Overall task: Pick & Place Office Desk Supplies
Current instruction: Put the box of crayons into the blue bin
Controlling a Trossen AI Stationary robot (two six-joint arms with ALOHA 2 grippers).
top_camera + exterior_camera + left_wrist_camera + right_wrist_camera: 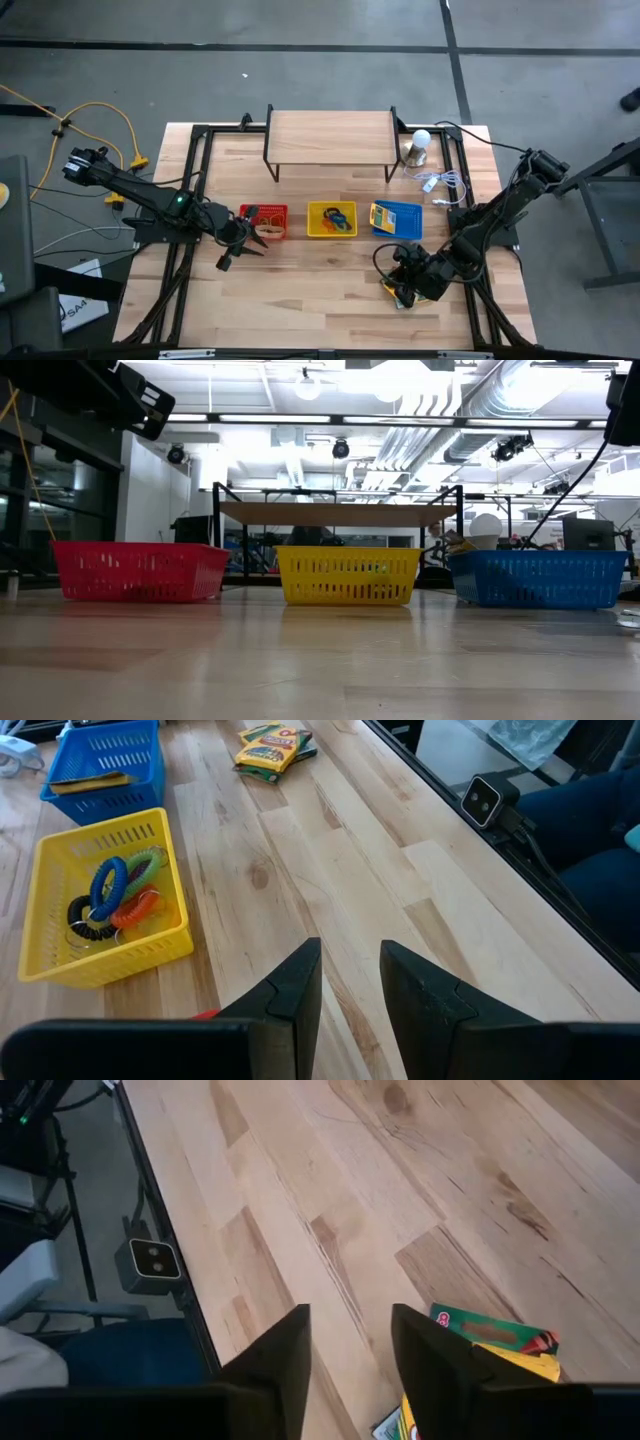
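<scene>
Above the crayon boxes [490, 1350], right gripper [350, 1370], fingers parted.

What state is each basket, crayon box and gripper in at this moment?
Red basket: upright, holds rubber bands.
Yellow basket: upright, holds coiled rings.
Blue basket: upright, holds a crayon box.
Crayon boxes: stacked flat on the table, ungripped.
Left gripper: open, empty.
Right gripper: open, above the crayon boxes.

You have a wooden desk [320, 300] carrying three baskets in a row: red [272, 212], yellow [332, 232], blue [398, 233]. Behind them stands a shelf [330, 135], with a bulb [420, 140] and white wire [445, 185] beside it.
</scene>
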